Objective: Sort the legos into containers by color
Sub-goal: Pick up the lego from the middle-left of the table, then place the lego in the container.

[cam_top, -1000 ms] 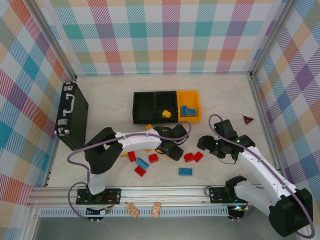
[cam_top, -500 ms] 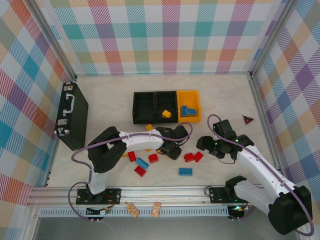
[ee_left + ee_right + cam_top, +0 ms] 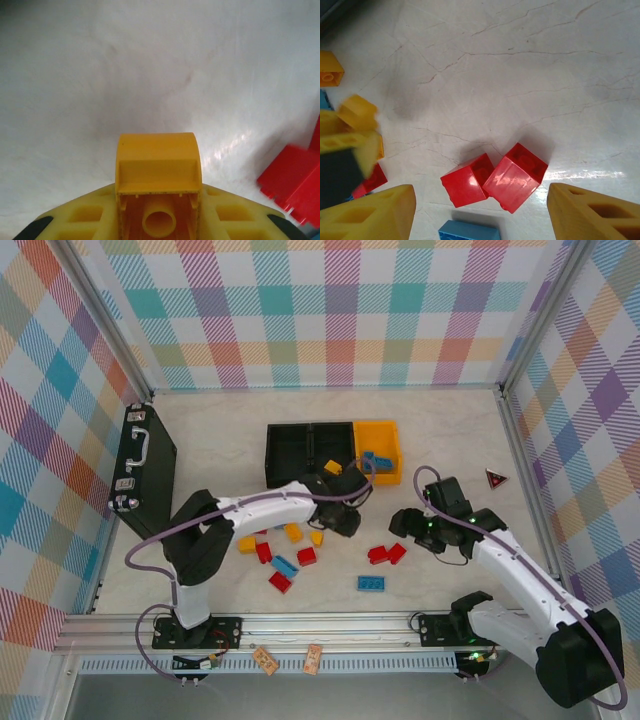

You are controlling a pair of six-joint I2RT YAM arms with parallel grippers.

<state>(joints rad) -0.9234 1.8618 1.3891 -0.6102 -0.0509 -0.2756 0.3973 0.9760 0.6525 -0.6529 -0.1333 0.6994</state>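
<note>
Left claw (image 3: 157, 212) clamped on a yellow brick (image 3: 157, 165), a pad on either side, hollow underside facing the lens, bare tabletop (image 3: 150, 60) beneath; overhead we place this claw (image 3: 342, 523) just in front of the row of bins (image 3: 269, 455). Middle black bin (image 3: 333, 443) already holds one yellow piece, orange bin (image 3: 393, 452) holds blue bricks (image 3: 375, 460). We judge the main hazard to be the drop target: the orange bin matches the brick's colour more nearly than the black one and sits right beside it, so a slight overshoot to the right misfiles the piece. The pads seem to catch only the brick's near end, so it may pivot or slip on the way over the bin wall; a low carry would clip that wall. Right claw (image 3: 480, 220) spread wide, empty, above a pair of red bricks (image 3: 515, 175) that touch each other; closing there could pinch both or flick one away. Both wrists work near each other, so contact is possible
</note>
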